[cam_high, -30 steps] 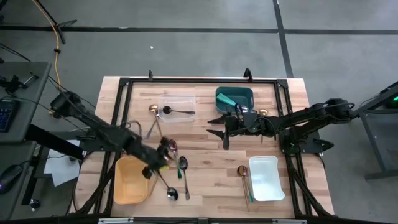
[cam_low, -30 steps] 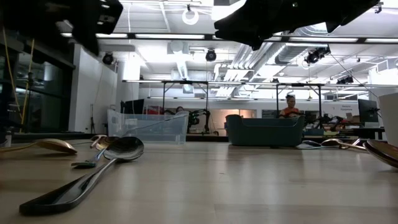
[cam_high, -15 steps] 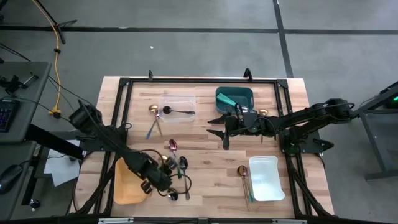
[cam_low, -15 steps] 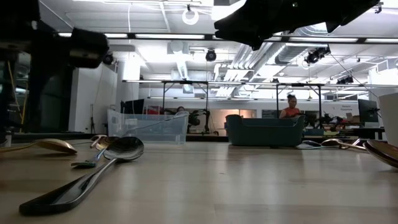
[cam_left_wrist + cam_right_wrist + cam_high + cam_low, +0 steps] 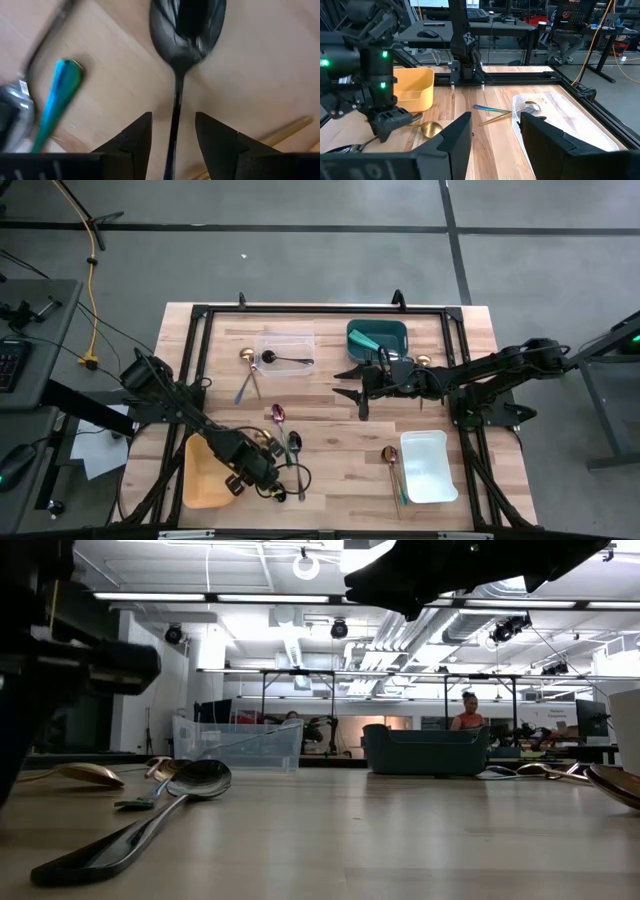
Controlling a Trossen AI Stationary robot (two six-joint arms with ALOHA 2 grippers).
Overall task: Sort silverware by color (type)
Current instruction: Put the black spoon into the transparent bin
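Note:
A black spoon point(image 5: 187, 30) lies flat on the wooden table among several spoons near the front left, its bowl point(image 5: 276, 492) toward the near edge. My left gripper point(image 5: 172, 122) points steeply down over it, open. Its two fingers stand on either side of the spoon's thin handle point(image 5: 175, 107), and I see no touch. In the high view the left gripper point(image 5: 270, 478) covers most of the spoon. A teal handle point(image 5: 57, 97) lies beside it. My right gripper point(image 5: 492, 142) hovers level and open above the table's middle point(image 5: 350, 383), with nothing between its fingers.
A yellow bin point(image 5: 205, 472) stands just left of the spoon cluster, a white bin point(image 5: 428, 468) at the front right, a clear bin point(image 5: 285, 350) and a teal bin point(image 5: 377, 337) at the back. A pink spoon point(image 5: 278, 413) and a gold handle point(image 5: 285, 131) lie close by.
My left gripper has come down and toward the table's near edge, onto the spoon cluster, and has tipped from a slant to nearly straight down. Its fingers have stayed apart. The spoons have not moved.

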